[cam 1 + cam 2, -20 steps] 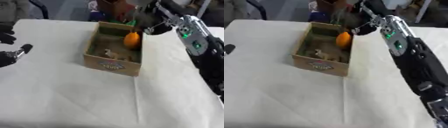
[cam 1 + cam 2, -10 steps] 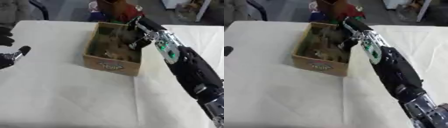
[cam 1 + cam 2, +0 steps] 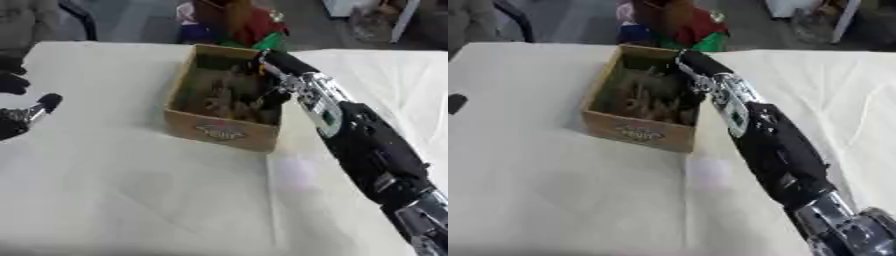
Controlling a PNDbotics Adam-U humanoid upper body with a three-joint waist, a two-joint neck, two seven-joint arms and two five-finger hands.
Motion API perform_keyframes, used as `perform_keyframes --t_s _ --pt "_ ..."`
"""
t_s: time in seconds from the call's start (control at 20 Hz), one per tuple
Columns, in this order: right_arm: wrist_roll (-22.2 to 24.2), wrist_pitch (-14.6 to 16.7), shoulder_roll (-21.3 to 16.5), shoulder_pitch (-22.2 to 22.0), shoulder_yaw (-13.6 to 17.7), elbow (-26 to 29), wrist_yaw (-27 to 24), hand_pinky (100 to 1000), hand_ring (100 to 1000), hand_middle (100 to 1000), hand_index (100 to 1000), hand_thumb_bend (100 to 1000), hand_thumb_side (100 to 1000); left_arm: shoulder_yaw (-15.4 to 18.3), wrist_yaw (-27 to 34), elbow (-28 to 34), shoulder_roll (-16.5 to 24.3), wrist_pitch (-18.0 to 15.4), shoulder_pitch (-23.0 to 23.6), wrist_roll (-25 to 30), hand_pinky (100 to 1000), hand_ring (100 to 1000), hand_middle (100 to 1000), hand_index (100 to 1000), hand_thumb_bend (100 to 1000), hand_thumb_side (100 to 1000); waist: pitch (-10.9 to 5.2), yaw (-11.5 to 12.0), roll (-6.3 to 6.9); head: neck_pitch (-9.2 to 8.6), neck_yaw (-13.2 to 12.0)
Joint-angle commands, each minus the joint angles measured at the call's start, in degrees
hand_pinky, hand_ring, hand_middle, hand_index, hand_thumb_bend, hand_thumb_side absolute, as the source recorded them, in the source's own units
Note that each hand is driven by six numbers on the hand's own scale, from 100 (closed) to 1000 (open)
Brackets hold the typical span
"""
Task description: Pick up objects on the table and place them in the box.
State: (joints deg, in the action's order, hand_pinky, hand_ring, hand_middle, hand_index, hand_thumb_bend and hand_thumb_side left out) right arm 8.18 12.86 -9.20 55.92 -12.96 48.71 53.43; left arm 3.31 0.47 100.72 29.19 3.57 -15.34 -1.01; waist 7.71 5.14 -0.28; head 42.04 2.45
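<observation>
A cardboard box [image 3: 220,131] with a printed label on its front wall stands on the white table, a little beyond the middle. Blurred brownish things lie inside it; I cannot make them out, and a bit of orange shows at my right hand's fingers. My right arm [image 3: 350,130] runs from the lower right up along the box's right wall. My right hand [image 3: 273,95] dips over that rim into the box, and the blur hides its grip. At the left edge my left hand [image 3: 19,118] hangs above the table, open and holding nothing.
The white tablecloth [image 3: 131,200] covers the whole table, with bare cloth in front of and left of the box. Red and green clothing [image 3: 236,25] shows just past the far edge behind the box. A dark shape [image 3: 26,25] sits at the far left corner.
One second ago my right hand hung open above an orange thing in the box's right side. It then went down into the box, and only a bit of the orange thing still shows. The left hand has stayed put.
</observation>
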Motion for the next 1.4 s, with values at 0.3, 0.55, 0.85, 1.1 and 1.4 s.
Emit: perform_keyframes --t_s 0.3,0.55,0.85,1.1,1.4 --pt "-0.7 2.7 -0.2 1.2 -0.7 2.2 3.1 805 827 808 928 403 100 0.4 0.2 0.7 0.9 0.0 -0.8 0.2 637 607 587 696 628 100 -1.11 0.0 0.26 -0.59 0.0" --pt "-0.7 4.5 -1.2 1.0 -0.5 3.9 0.9 926 971 934 987 570 100 0.5 0.2 0.6 0.9 0.0 -0.7 0.2 636 608 587 693 626 100 -1.17 -0.5 0.13 -0.73 -0.4" --pt "-1.4 4.2 -3.6 0.6 -0.6 8.4 -3.1 901 951 922 982 569 100 0.8 0.2 0.5 1.0 0.0 -0.4 0.0 636 608 587 691 624 100 -1.11 -1.3 -0.04 -0.82 -1.0" --pt "-2.4 2.6 -8.2 -0.5 -0.4 15.3 -7.4 878 938 900 966 509 100 1.3 0.1 0.3 1.3 0.0 0.1 -0.5 635 608 587 691 623 100 -0.90 -2.2 -0.39 -0.91 -1.9" --pt "-3.4 -1.6 -16.2 -4.9 1.4 24.0 -12.8 824 905 855 950 327 100 1.8 -0.1 0.3 1.5 0.0 0.5 -1.3 639 623 606 698 631 100 -0.35 -3.7 -0.79 -0.78 -2.9"
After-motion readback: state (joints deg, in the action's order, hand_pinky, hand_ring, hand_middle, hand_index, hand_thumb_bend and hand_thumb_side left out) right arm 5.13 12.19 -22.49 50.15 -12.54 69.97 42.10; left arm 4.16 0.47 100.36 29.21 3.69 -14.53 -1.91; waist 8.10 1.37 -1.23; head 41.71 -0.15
